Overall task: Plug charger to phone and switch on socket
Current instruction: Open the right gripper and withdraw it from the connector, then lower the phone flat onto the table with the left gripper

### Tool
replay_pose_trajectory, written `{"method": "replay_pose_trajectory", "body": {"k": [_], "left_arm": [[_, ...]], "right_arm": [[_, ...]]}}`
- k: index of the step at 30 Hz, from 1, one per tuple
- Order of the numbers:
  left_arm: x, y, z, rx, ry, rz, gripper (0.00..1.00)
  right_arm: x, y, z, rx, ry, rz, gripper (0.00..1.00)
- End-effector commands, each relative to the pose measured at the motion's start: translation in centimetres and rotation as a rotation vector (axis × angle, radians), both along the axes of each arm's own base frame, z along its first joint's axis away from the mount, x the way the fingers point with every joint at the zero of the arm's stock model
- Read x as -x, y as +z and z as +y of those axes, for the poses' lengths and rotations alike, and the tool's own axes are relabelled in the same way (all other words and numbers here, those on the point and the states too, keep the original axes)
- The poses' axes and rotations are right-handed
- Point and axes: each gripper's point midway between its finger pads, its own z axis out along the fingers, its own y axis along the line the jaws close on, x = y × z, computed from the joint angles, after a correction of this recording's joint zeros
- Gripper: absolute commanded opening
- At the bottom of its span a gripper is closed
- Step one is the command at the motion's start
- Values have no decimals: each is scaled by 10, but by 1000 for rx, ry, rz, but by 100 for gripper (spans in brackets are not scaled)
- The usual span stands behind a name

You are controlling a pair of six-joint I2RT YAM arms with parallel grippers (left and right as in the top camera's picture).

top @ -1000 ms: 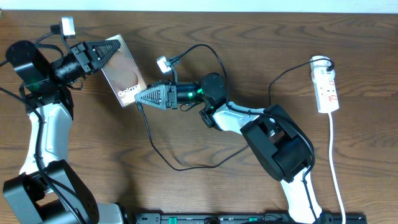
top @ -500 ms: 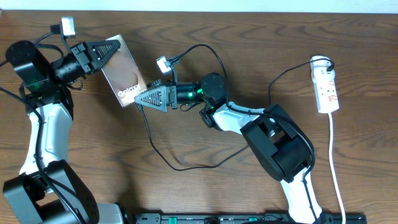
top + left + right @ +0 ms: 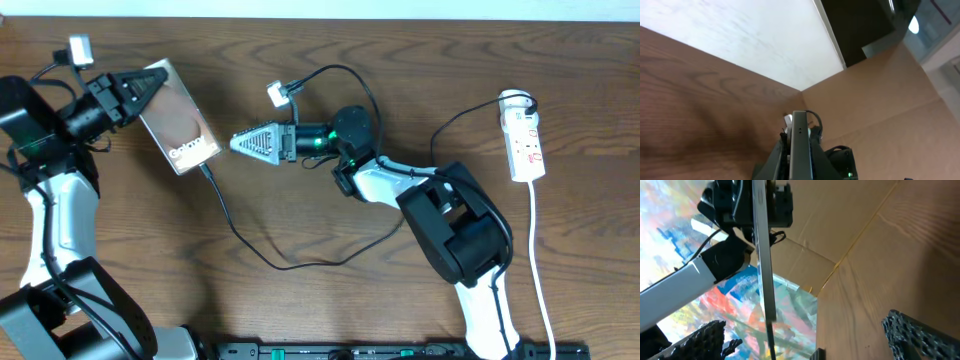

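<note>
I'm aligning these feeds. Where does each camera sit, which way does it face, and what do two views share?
Overhead: above the table, looking straight down; both arms show, the left gripper clamping the phone, the right gripper open, charger and socket.
Left wrist: behind the left gripper, facing along the phone's edge toward the right arm; its fingers flank the phone.
Right wrist: behind the right gripper, facing the phone and left arm; both fingers show.
Shared: both wrist views show the phone edge-on.

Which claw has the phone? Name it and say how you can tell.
The left claw, shut on the end of the phone opposite its Galaxy lettering. The right claw stands open, apart from the phone, gripping nothing.
</note>
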Motion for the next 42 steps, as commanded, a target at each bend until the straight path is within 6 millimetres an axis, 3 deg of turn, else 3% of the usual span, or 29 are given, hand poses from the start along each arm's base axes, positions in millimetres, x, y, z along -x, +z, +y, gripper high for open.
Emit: {"method": "replay_pose_trajectory", "body": {"k": [1, 7, 21, 30, 42], "left_arm": [[8, 10, 2, -11, -24, -30, 7], [11, 1, 2, -4, -32, -17, 8], [19, -37, -2, 12, -18, 33, 7], [24, -64, -4, 30, 2, 85, 7], [22, -78, -3, 41, 1, 110, 7]], "right_arm": [[-6, 5, -8, -7, -2, -49, 99], [-17, -6, -21, 33, 1, -31, 99], [-48, -63, -45, 212, -78, 90, 99], [-54, -79, -52, 267, -108, 118, 99], [-64, -100, -60, 443, -174, 124, 99]]}}
